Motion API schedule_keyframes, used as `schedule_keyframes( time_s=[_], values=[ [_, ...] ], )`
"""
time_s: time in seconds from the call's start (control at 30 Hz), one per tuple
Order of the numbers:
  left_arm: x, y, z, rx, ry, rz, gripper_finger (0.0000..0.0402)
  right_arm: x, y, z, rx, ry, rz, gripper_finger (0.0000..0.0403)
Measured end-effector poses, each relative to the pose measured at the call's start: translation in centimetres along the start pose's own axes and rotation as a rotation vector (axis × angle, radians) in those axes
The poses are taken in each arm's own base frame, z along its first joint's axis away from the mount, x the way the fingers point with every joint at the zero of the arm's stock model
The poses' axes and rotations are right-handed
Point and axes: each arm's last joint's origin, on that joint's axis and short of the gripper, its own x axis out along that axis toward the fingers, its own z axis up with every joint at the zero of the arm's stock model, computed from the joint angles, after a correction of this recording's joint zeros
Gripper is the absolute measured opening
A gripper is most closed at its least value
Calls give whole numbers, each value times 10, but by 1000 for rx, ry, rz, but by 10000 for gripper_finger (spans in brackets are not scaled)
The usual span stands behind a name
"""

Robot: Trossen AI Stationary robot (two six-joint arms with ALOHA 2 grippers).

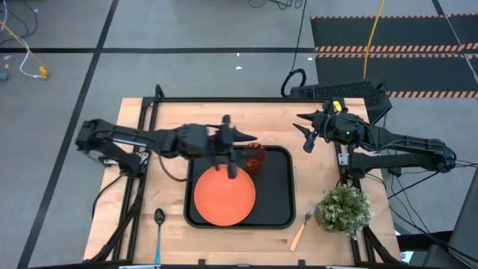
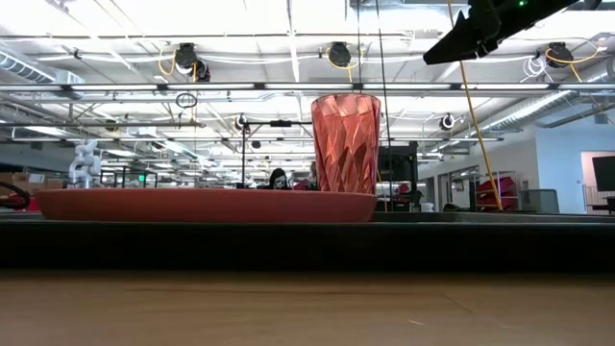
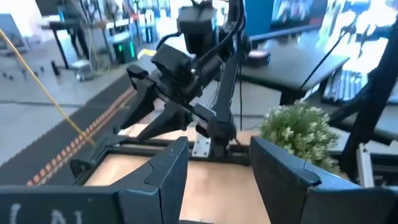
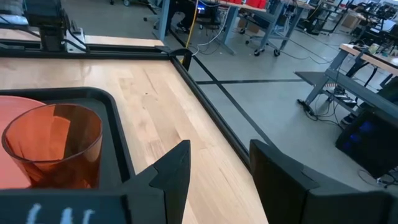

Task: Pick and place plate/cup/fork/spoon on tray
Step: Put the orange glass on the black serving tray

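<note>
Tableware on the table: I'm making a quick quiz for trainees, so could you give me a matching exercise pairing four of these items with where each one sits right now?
Things:
1. plate
2. cup
3. fork
4. spoon

Places:
A. on the bare wood to the left of the tray, near the table's front edge
B. standing upright in the tray, toward its back rim
C. lying flat in the tray, filling much of its left part
D. on the bare wood between the tray and the potted plant

Pairs: 1-C, 2-B, 3-D, 4-A
</note>
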Motion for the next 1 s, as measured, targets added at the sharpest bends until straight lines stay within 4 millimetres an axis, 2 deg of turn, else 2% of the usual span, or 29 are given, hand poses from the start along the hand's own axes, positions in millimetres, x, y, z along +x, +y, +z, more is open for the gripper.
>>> schedule_keyframes(
  time_s=[0.2, 0.3, 0.4, 0.53, 0.67, 0.77, 0.83, 1.0],
  values=[
    [-47, 14, -18, -12, -149, 31, 177, 3, 1, 3, 11, -28, -4, 155],
    [-68, 24, -30, -4, -174, 101, 177, 12, 3, 9, 62, -116, -16, 155],
    [-86, 36, -41, 5, -228, 141, 177, 26, 10, 8, 134, -248, 30, 155],
    [-105, 48, -47, 3, -313, 185, 177, 51, 25, 4, 225, -423, 223, 155],
    [-118, 58, -47, 21, -350, 227, 177, 81, 41, 8, 332, -378, 383, 155],
    [-125, 62, -43, 33, -369, 245, 177, 101, 48, 29, 347, -249, 473, 155],
    [-126, 63, -45, 40, -345, 245, 177, 111, 52, 53, 306, -141, 498, 155],
    [-132, 60, -55, 76, -210, 222, 177, 123, 55, 112, 160, 151, 409, 155]
  ],
)
